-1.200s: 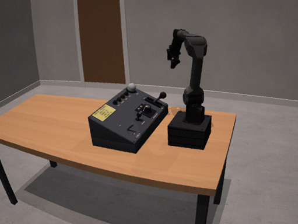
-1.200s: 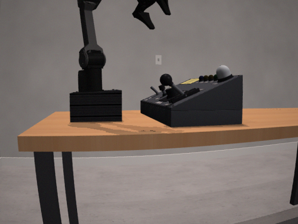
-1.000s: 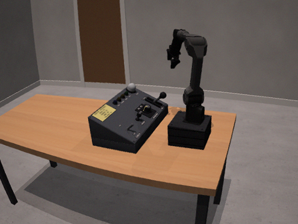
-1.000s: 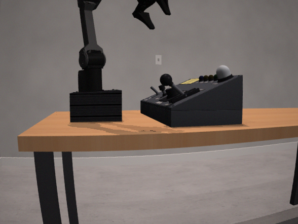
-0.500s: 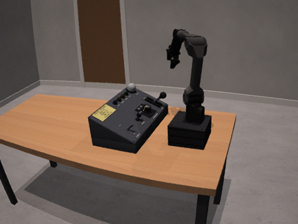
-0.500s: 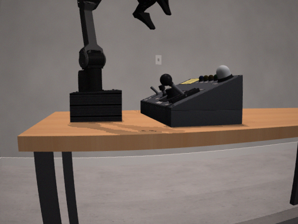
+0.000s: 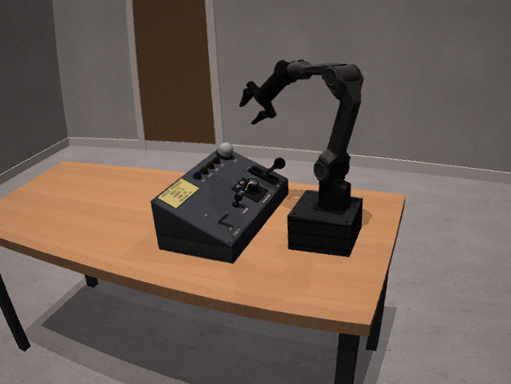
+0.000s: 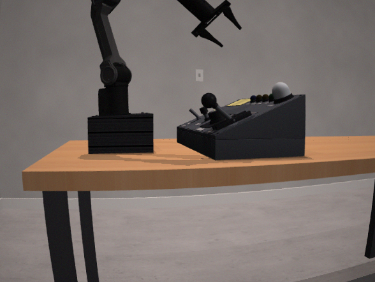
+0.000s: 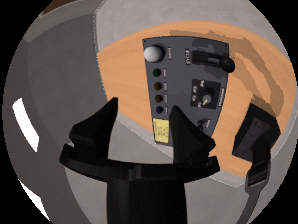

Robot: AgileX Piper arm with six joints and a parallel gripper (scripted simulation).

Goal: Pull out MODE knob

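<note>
A dark sloped console (image 7: 223, 205) stands on the wooden table, also in the side view (image 8: 245, 127) and the wrist view (image 9: 186, 90). It carries a white round knob (image 7: 226, 149) at its top far corner, a row of small coloured buttons (image 7: 207, 168), a black ball-topped lever (image 7: 278, 163), a rotary selector with a yellow pointer (image 7: 251, 187) and a yellow plate (image 7: 179, 193). The labels are too small to read, so I cannot tell which control is MODE. My gripper (image 7: 254, 107) (image 8: 227, 35) is open and empty, high above the console's far end, well clear of it.
The arm's black base block (image 7: 325, 220) stands on the table right beside the console's lever side. The table edge runs close in front of the console and base. A small toggle (image 7: 237, 203) and a bent handle (image 7: 225, 221) sit low on the panel.
</note>
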